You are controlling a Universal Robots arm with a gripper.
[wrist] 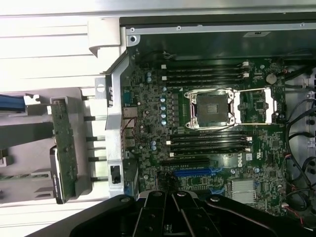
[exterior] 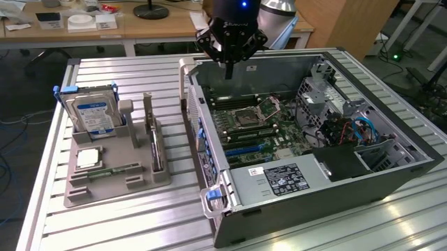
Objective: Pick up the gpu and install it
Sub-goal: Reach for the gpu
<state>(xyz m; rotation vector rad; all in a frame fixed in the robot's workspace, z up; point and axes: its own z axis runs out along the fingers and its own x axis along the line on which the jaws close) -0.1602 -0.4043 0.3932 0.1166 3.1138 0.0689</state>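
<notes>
The gpu (exterior: 152, 137) stands on edge in a slot of the grey holder tray (exterior: 140, 184), at the exterior view's left of the open computer case (exterior: 335, 180). In the wrist view the gpu (wrist: 64, 143) shows its green board beside the case wall. My gripper (exterior: 228, 73) hangs above the far left corner of the case, over the motherboard (exterior: 258, 130), well apart from the gpu. Its fingers are shut together with nothing between them. The gripper (wrist: 173, 195) points down at the motherboard (wrist: 148, 123) near the blue slot (wrist: 192, 173).
A silver hard drive with a blue label (exterior: 92, 112) stands at the holder's far end. A processor chip (exterior: 89, 157) and a narrow memory stick (exterior: 115, 170) lie in the holder. The case holds an open processor socket (wrist: 212, 108), cables (exterior: 356, 130) and a power supply (exterior: 276, 180).
</notes>
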